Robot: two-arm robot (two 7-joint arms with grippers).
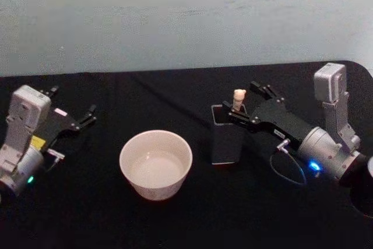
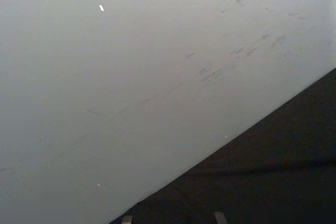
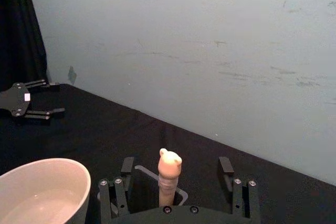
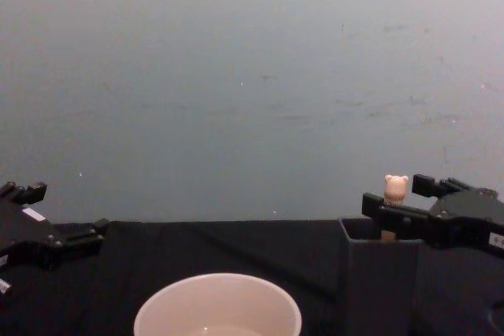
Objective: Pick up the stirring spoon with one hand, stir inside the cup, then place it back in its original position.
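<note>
Head view first: the right gripper (image 1: pixel 242 102) reaches in over the holder (image 1: pixel 225 142), its fingers spread wide on either side of the spoon (image 1: pixel 239 94). The spoon stands upright in the holder, its bear head poking above the square mouth. From the right wrist view the fingers (image 3: pixel 127 165) sit well clear of the cream handle, so the hand is released and grasps nothing. The holder stands on the black table (image 1: pixel 175 94), just right of the cup (image 1: pixel 154 189), the two near but apart. Over on the left, the left gripper (image 1: pixel 73 101) sits parked, fingers also apart, well away from the cup.
</note>
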